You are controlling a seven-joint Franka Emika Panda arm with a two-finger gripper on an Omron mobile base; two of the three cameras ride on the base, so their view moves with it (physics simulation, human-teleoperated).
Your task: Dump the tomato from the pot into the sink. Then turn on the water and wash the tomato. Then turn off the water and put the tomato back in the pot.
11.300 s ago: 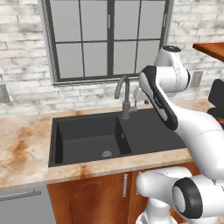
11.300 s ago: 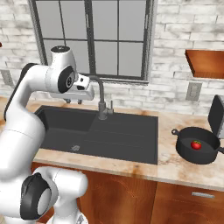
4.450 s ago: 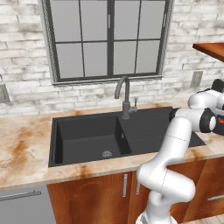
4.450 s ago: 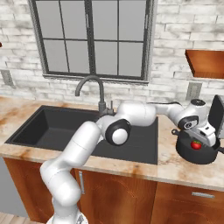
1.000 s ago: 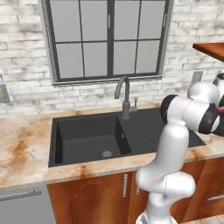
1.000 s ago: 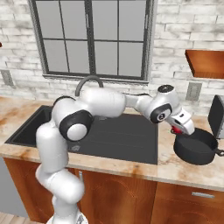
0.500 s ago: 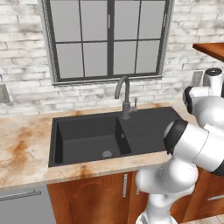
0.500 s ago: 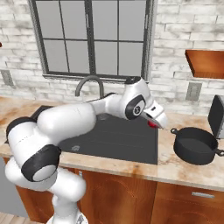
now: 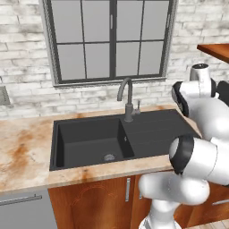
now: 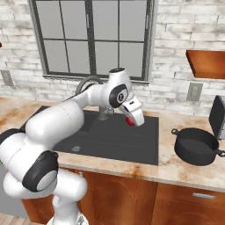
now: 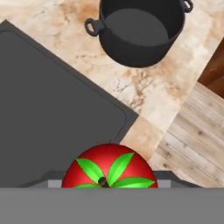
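The two-finger gripper (image 10: 130, 121) is closed on the small round bright-red tomato (image 10: 130, 121) with a green stem top, holding it in the air. It hangs over the flat drainboard section of the matte black rectangular sink (image 10: 132, 149). The deep basin with its round metal drain (image 9: 108, 157) lies beyond, on the side away from the squat round black pot (image 10: 197, 146), which stands empty on the counter. Judgement: release requires travel toward the basin.

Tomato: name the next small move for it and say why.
Probably carry it left to above the deep basin before letting go. The gripper holds the tomato over the sink's flat drainboard; the pot on the counter already looks empty, and the drain lies further left.
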